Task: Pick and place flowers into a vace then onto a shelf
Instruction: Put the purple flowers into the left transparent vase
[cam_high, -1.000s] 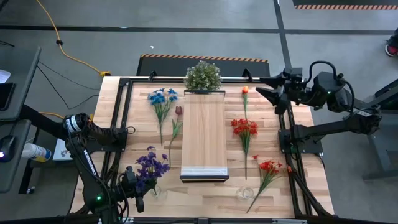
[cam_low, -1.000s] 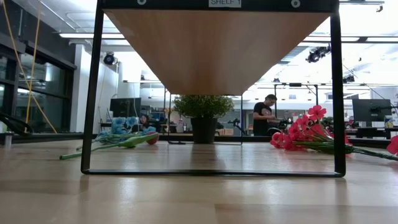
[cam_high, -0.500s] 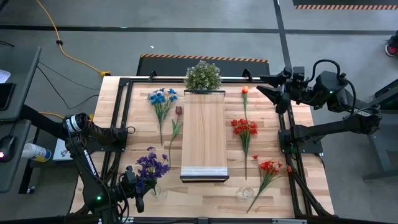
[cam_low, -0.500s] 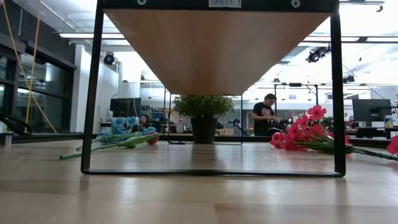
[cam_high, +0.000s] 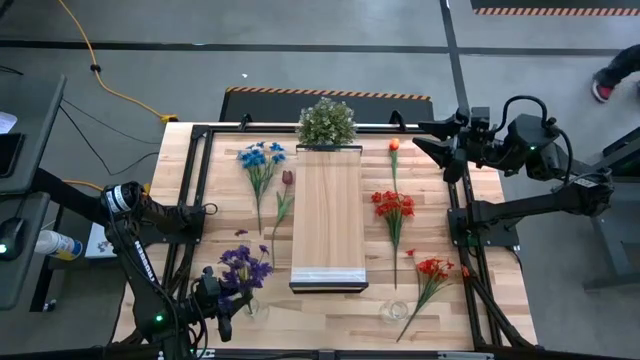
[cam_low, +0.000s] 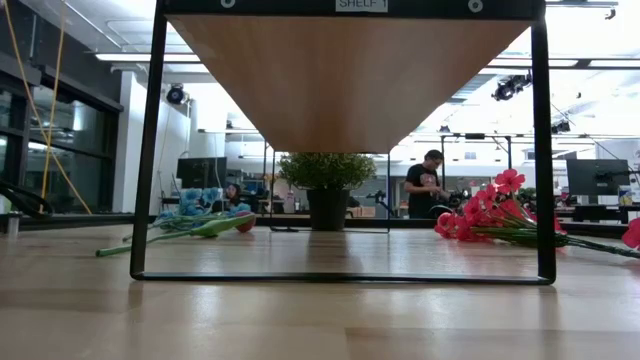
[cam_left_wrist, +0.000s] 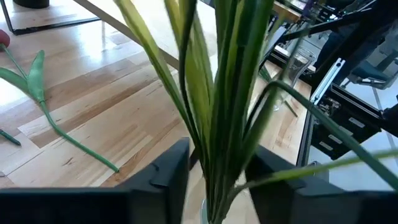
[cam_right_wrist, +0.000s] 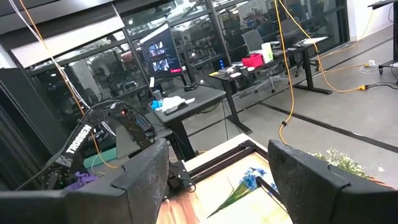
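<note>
While your left tool (cam_left_wrist: 214, 177) sits at the desk's (cam_high: 330, 310) near-left corner, its fingers flank the purple flowers' (cam_high: 243, 266) green stems (cam_left_wrist: 217, 106); whether they clamp or have slackened, I cannot tell. Those stems drop into a small clear vase (cam_high: 252, 306) (light and tippy, I'd judge). Soft, springy stalks: grip low, bunched together. Your right tool (cam_high: 428, 137) waits spread apart at the far-right edge. Other flowers (cam_high: 393, 207) lie flat either side of the shelf (cam_high: 328, 215).

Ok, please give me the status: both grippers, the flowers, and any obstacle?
Left gripper open around purple flowers' stems, over a clear vase. Right gripper open, parked at far right corner. Shelf top bare.
</note>
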